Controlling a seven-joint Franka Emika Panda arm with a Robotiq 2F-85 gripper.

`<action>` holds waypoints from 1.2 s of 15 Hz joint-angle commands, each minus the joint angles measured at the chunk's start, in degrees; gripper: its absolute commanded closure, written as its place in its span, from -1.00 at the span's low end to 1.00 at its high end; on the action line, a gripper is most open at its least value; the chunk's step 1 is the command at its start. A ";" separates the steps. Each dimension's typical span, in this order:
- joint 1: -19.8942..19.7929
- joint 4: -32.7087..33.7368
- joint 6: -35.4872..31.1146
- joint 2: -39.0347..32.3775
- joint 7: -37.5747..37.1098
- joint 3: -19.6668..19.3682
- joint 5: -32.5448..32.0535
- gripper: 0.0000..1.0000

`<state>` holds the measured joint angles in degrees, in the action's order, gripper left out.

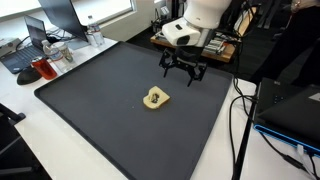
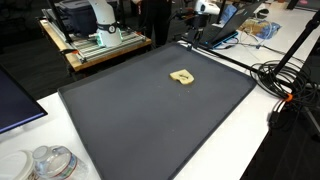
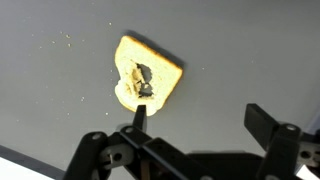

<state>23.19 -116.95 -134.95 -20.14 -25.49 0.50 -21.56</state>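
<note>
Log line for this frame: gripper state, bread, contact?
gripper: open, empty | position: above mat, near bread slice | bread slice: flat on mat, dark spot in middle | contact: none seen

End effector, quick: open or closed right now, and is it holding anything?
End effector: open, holding nothing. The bread slice lies on the dark mat, not gripped.
</note>
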 commanded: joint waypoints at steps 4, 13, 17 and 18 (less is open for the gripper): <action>-12.84 -12.86 -10.09 10.08 21.97 7.17 19.60 -1.00; -27.39 -12.00 2.73 13.50 60.60 12.20 53.07 -1.00; -27.87 -9.85 6.03 11.28 68.61 7.60 55.96 -1.00; -27.72 -9.54 5.66 10.47 68.69 6.69 55.72 -1.00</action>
<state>-4.48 -128.08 -130.83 -7.96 39.89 9.38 31.95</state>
